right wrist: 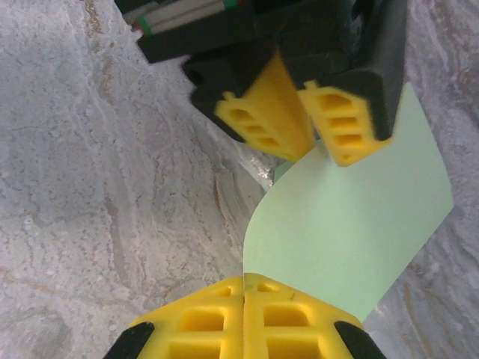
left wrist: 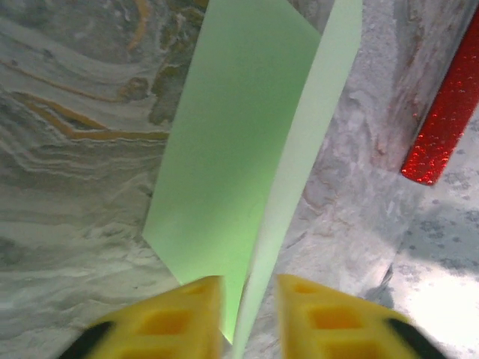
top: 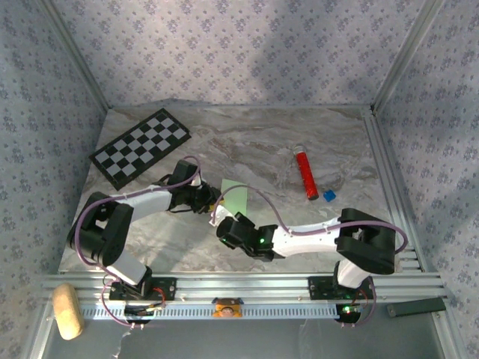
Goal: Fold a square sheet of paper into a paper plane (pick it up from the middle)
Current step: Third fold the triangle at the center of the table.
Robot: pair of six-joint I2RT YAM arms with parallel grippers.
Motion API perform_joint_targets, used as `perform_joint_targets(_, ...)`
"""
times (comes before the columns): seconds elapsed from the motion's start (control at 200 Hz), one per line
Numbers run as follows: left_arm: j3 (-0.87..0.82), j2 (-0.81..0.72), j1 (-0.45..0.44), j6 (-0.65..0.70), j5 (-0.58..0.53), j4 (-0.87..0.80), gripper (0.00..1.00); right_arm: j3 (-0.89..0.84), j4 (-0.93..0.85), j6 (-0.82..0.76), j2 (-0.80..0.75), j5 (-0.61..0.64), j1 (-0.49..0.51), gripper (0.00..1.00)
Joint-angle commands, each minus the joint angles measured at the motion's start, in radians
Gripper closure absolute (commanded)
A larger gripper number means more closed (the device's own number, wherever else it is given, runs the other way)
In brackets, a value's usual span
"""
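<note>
Right claw holding the sheet above the desk for folding

Right claw (right wrist: 245, 288) is clamped on the near edge of the square sheet of paper (right wrist: 352, 239); left claw (right wrist: 314, 146) is open at the far edge. Judged best practice: align edges before creasing, avoiding the red tube (top: 305, 173).

Square sheet of paper (left wrist: 232, 149): thin, matt, smooth light green paper, no gloss. Tabletop (top: 247, 134): marbled grey-beige stone look, slightly rough in close view. Left tool (right wrist: 318, 127) and right tool (right wrist: 245, 318): matt yellow fingertips, moulded with recessed cells, on black plastic bodies. Red tube (left wrist: 445, 112): glittery, sparkling finish. Checkerboard (top: 141, 147): flat, matt print. Front rail (top: 239, 284): ribbed bare aluminium.
</note>
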Motion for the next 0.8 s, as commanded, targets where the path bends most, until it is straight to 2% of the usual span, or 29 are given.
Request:
perform_joint_targets(0.0, 0.068, -0.059, 0.006, 0.062, -0.066, -0.138, 0.58, -0.037, 0.031, 0.066, -0.048, -0.113, -0.031, 0.98)
perform_joint_targets(0.055, 0.086, -0.077, 0.01, 0.084, -0.09, -0.177, 0.56, -0.043, 0.031, 0.101, -0.058, -0.176, -0.058, 0.98)
perform_joint_targets(0.15, 0.115, -0.102, 0.019, 0.112, -0.119, -0.229, 0.45, -0.053, 0.038, 0.155, -0.069, -0.312, -0.112, 0.98)
perform_joint_targets(0.255, 0.145, -0.11, 0.026, 0.145, -0.124, -0.253, 0.45, -0.062, 0.056, 0.21, -0.072, -0.497, -0.184, 0.98)
perform_joint_targets(0.36, 0.185, -0.084, 0.028, 0.179, -0.093, -0.253, 0.5, -0.07, 0.092, 0.282, -0.069, -0.652, -0.251, 0.98)
perform_joint_targets(0.57, 0.277, 0.038, 0.027, 0.225, -0.011, -0.234, 0.65, -0.091, 0.173, 0.39, -0.048, -0.845, -0.35, 0.98)
perform_joint_targets(0.69, 0.331, 0.133, 0.021, 0.242, 0.052, -0.208, 0.72, -0.11, 0.233, 0.432, -0.028, -0.907, -0.385, 0.98)
perform_joint_targets(0.795, 0.389, 0.221, 0.012, 0.273, 0.062, -0.227, 0.74, -0.125, 0.271, 0.453, -0.014, -0.937, -0.401, 0.98)
